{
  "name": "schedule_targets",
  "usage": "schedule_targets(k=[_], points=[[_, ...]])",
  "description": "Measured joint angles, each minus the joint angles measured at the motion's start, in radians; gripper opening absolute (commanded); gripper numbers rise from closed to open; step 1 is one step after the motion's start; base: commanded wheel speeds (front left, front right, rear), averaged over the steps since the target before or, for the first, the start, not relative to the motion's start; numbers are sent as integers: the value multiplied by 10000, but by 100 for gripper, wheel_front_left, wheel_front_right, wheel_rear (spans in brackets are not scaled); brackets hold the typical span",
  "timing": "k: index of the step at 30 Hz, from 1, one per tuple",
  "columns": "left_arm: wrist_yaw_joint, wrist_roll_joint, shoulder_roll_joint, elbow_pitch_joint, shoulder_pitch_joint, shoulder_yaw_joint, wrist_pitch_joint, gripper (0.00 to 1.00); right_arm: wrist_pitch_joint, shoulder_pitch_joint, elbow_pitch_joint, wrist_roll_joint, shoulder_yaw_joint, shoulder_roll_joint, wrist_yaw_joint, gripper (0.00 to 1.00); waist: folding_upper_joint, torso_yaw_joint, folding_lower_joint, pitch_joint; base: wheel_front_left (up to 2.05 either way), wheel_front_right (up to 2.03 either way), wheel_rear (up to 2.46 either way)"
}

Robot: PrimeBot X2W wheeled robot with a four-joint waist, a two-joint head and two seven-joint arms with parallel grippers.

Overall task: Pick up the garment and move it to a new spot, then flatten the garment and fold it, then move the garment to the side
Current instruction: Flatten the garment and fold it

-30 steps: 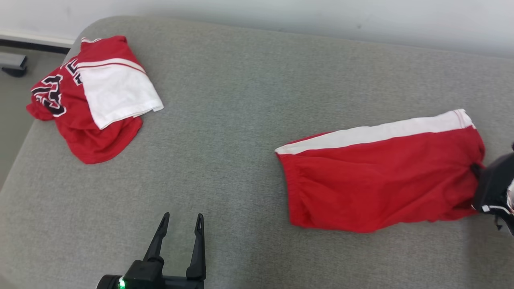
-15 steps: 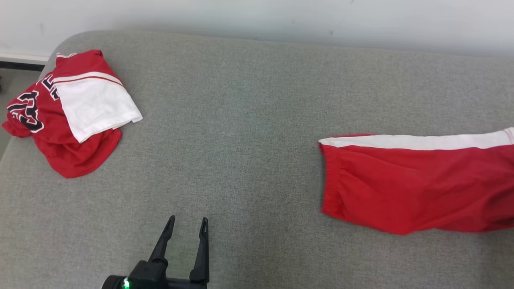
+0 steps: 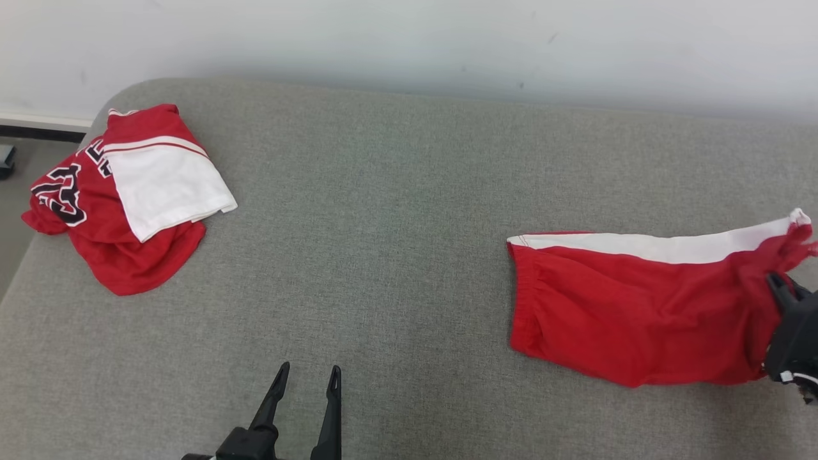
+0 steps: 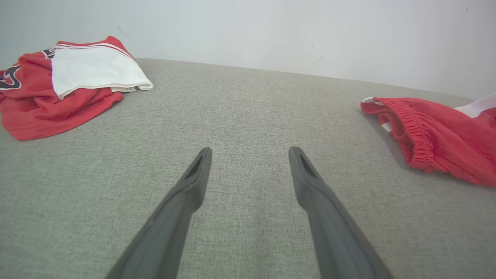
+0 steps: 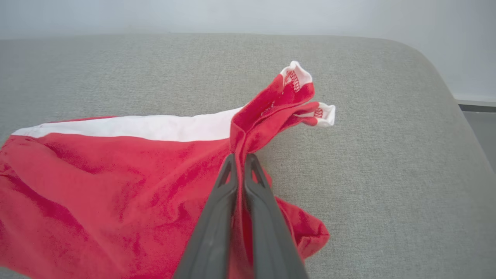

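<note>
One gray padded surface (image 3: 383,211) spans the scene, with one white wall (image 3: 409,45) behind it. Two red garments lie on it, well apart. The larger is one pair of red shorts (image 3: 626,319) with one white side stripe. It lies on the right side, waistband toward the middle, its right-hand hem bunched and lifted. The smaller is one folded red jersey (image 3: 121,262) with a white panel on top, at the far left corner. There are two grippers. The right gripper (image 5: 241,157) is pinched tight on the shorts' hem, with fabric between its two fingers. The left gripper (image 3: 309,369) is over bare surface at the near side, fingers spread wide, holding nothing.
</note>
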Motion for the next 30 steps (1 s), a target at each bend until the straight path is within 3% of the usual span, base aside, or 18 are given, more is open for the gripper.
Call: schedule_targets(k=[5, 10, 18, 30], points=[[4, -54, -23, 77, 31, 13, 0, 100, 477, 62, -901, 151, 943, 222, 0, 0, 0, 38, 0, -218, 0, 0, 0], [6, -111, -33, 100, 22, 33, 0, 100, 683, -420, -917, 301, 2075, 456, 0, 0, 0, 60, 0, -218, 0, 0, 0], [-35, -151, -59, 150, 2, -40, 0, 100, 395, -1566, 531, 579, 3833, 706, 0, 0, 0, 197, 0, -54, 0, 0, 0], [17, -322, -63, 198, -83, -94, 0, 100, -222, -2296, 2057, 1028, 5344, 892, -2, 0, 0, 632, 1, 81, 0, 0, 0]])
